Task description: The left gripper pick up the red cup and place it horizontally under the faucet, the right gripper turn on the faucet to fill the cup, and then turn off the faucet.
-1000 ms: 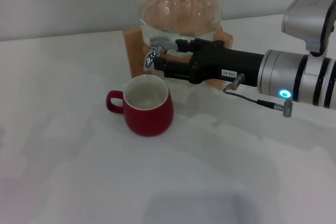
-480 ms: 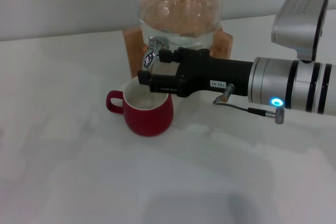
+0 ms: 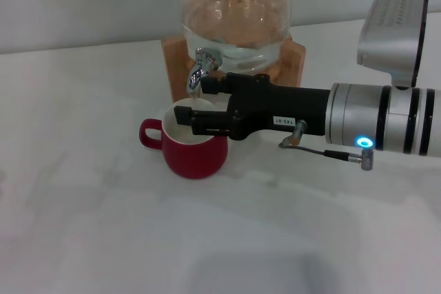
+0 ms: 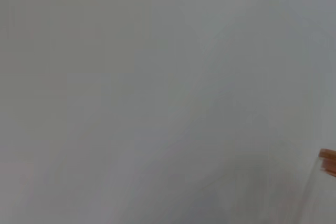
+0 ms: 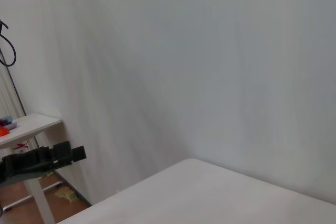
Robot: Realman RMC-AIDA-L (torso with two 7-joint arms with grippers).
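The red cup stands upright on the white table, handle to the left, right below the faucet. The chrome faucet sticks out of the glass water jar on its wooden stand. My right gripper reaches in from the right, just in front of and below the spout, above the cup's far rim. It is open, with one finger near the spout and the other over the cup's mouth, and holds nothing. The left gripper is out of view.
The right arm's silver wrist, with its blue light and thin cable, spans the right side above the table. The left wrist view shows a pale surface and a bit of wood. The right wrist view shows a wall and a side table.
My right gripper has moved from the faucet's lever to the left, over the cup's rim. The cup has not moved.
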